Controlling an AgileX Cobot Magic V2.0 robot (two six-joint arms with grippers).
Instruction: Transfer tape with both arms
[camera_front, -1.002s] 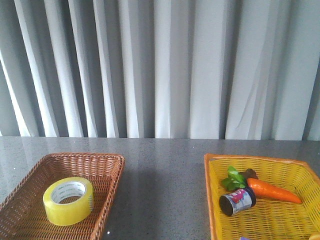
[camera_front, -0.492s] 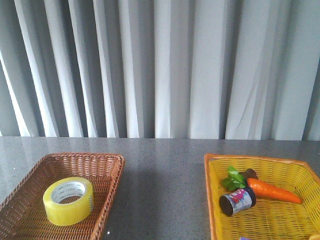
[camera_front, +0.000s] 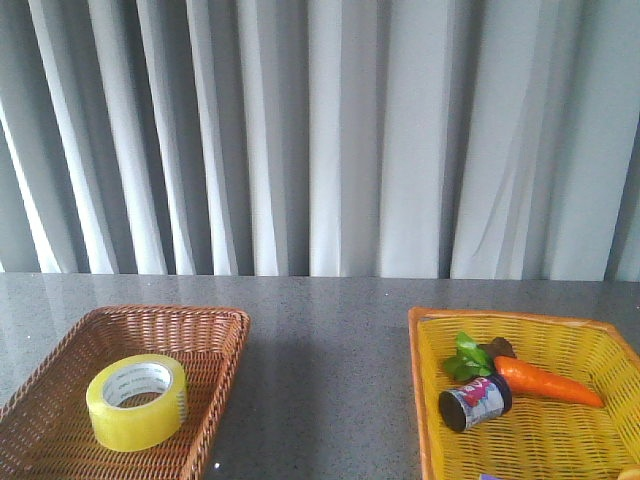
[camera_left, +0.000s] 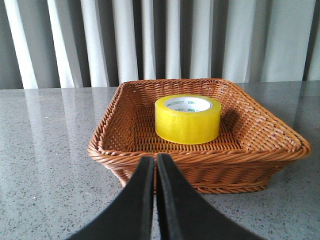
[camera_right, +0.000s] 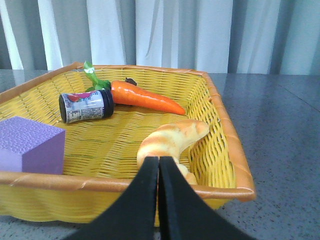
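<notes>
Nothing moved — tape (camera_left: 188, 119) in brown basket (camera_left: 125, 150), beyond closed left pincer (camera_left: 155, 165).

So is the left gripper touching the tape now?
Apart. In the left wrist view the left gripper is outside the brown basket, and the tape sits inside it.

i see a brown wicker basket (camera_front: 215, 345) on the grey counter (camera_front: 325, 380); apart from it, a yellow basket (camera_right: 220, 125) holding a carrot (camera_right: 145, 98), small can (camera_right: 86, 106), croissant (camera_right: 170, 142) and purple block (camera_right: 27, 145).
</notes>
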